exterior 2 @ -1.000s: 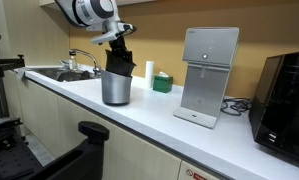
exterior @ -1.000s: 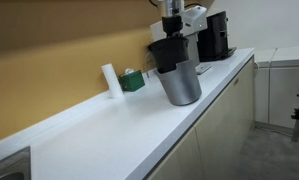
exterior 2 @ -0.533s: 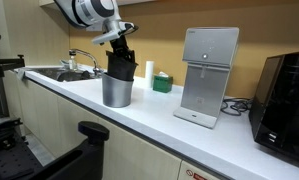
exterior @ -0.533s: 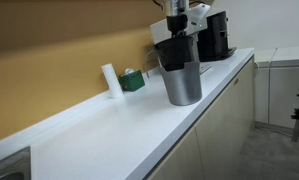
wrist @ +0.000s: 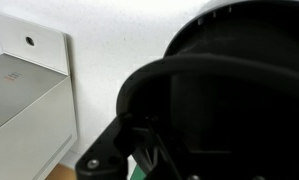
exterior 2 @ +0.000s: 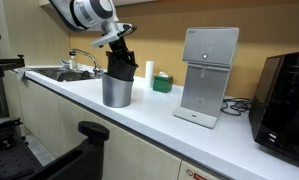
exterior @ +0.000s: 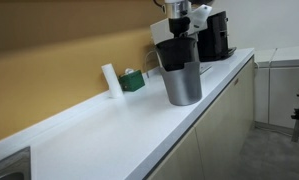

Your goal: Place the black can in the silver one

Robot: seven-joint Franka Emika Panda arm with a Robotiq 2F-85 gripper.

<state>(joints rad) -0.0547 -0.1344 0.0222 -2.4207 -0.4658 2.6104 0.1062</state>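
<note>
The silver one point(exterior: 183, 86) stands upright on the white counter point(exterior: 109, 130); it also shows in an exterior view point(exterior 2: 115, 91). The black can point(exterior: 172, 53) sits with its lower part inside the silver one's mouth and its upper part above the rim, as also seen in an exterior view point(exterior 2: 119, 62). My gripper point(exterior: 176, 33) comes down from above and is shut on the black can's rim, shown in both exterior views point(exterior 2: 120, 44). In the wrist view the black can point(wrist: 224, 95) fills most of the picture and hides the fingertips.
A white-grey boxy appliance point(exterior 2: 208, 75) stands on the counter beside the bins and shows in the wrist view point(wrist: 24, 95). A black coffee machine point(exterior 2: 285, 95) is beyond it. A green box point(exterior: 133, 81) and a white paper towel roll point(exterior: 110, 79) stand by the wall. A sink point(exterior 2: 64, 73) lies at the counter's end.
The black can has shifted slightly sideways in the silver one with my gripper still on it. The silver one has settled from a slight tilt to upright. Nothing else has moved.
</note>
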